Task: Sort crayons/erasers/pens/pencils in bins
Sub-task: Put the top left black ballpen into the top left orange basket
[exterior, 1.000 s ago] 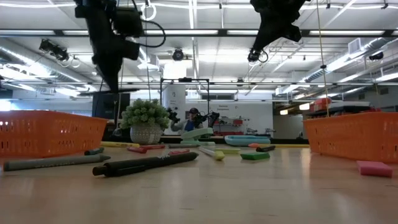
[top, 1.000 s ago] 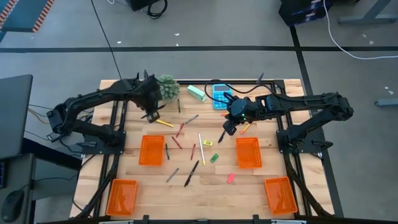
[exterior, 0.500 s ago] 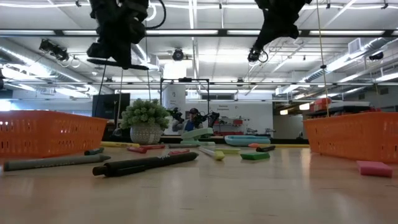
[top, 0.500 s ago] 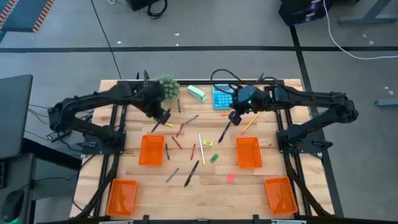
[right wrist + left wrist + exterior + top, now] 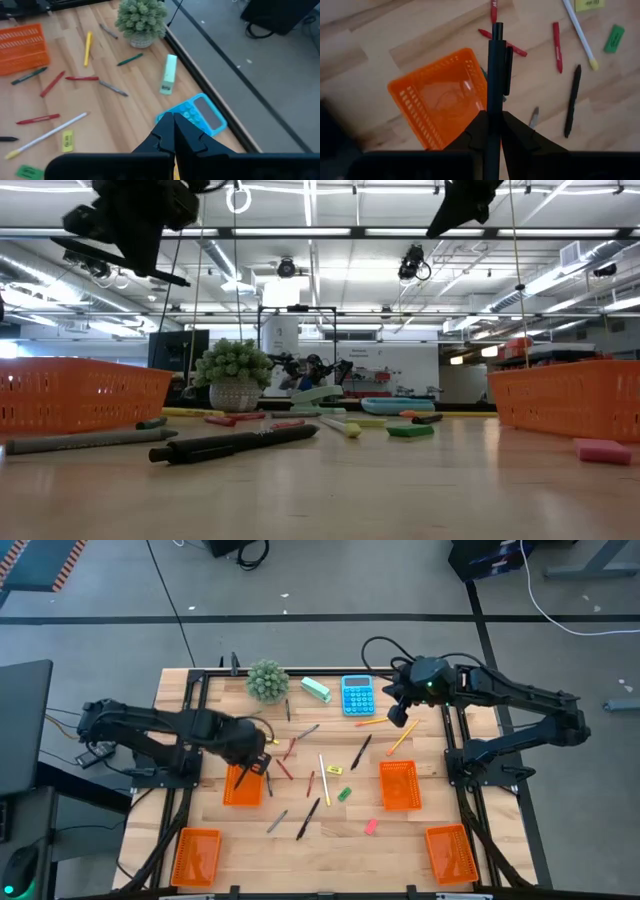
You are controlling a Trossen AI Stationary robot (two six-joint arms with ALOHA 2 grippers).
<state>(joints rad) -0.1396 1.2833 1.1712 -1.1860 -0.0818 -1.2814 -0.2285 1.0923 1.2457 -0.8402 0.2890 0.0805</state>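
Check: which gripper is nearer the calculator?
Right. The right gripper hangs just beside the calculator, off its right edge. The left gripper is across the table over a bin, shut on a pen.

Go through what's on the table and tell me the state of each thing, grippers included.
left gripper: shut on a black pen, above an orange bin
right gripper: shut, raised beside the blue calculator
orange bin: no items seen inside
potted plant: upright
red crayons: lying loose on the table
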